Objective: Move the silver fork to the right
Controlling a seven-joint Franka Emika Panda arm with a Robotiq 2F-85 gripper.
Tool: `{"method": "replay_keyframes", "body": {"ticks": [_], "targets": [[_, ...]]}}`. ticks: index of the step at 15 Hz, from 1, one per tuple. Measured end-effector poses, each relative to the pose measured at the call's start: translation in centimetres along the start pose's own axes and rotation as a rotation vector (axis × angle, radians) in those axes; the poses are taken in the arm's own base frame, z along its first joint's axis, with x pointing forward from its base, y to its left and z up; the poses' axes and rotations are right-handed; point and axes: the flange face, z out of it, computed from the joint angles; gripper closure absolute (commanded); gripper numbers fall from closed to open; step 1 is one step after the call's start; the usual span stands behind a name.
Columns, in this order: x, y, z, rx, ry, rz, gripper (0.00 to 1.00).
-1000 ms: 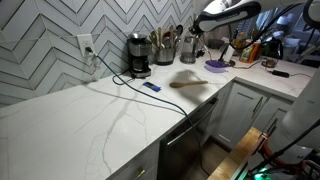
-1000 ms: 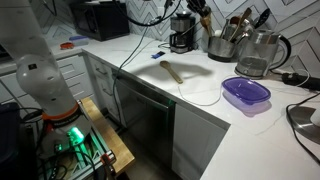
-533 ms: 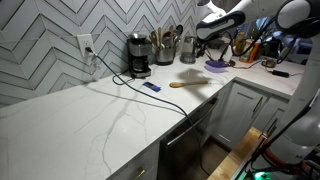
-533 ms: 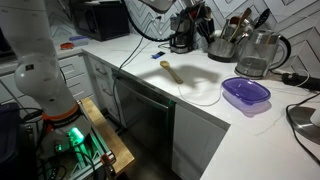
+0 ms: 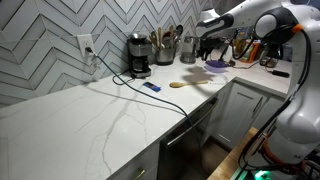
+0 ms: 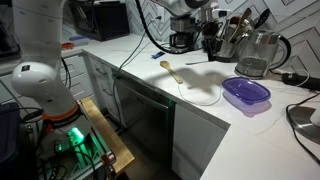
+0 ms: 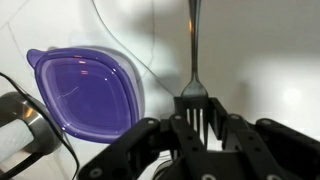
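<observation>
the gripper (image 7: 200,128) hangs above a white counter (image 7: 280,50), its fingers pinching the tined end of the silver fork (image 7: 192,55). the handle runs straight out beyond the fingertips. a purple container (image 7: 85,95) lies off to one side of the fingers, and a wooden spoon (image 6: 171,71) lies well apart from them.

Fork only partly seen
Wrist view: the fork (image 7: 193,60) has its handle cut off at 12 o'clock and its tine tips hidden inside the gripper (image 7: 197,128) at 6 o'clock. In both exterior views it is too small to tell.
</observation>
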Motion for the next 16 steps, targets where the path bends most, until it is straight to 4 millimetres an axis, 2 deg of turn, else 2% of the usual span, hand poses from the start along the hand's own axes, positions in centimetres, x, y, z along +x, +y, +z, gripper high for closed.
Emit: {"method": "replay_keyframes", "body": {"ticks": [8,11,16], "targets": [[3.0,1.2,5.2,0.121,-0.037,0.062,0.93],[4.1,1.7,7.1,0.128,-0.003,0.090,0.93],[4.8,1.3,10.4,0.120,0.014,0.146,0.93]]}}
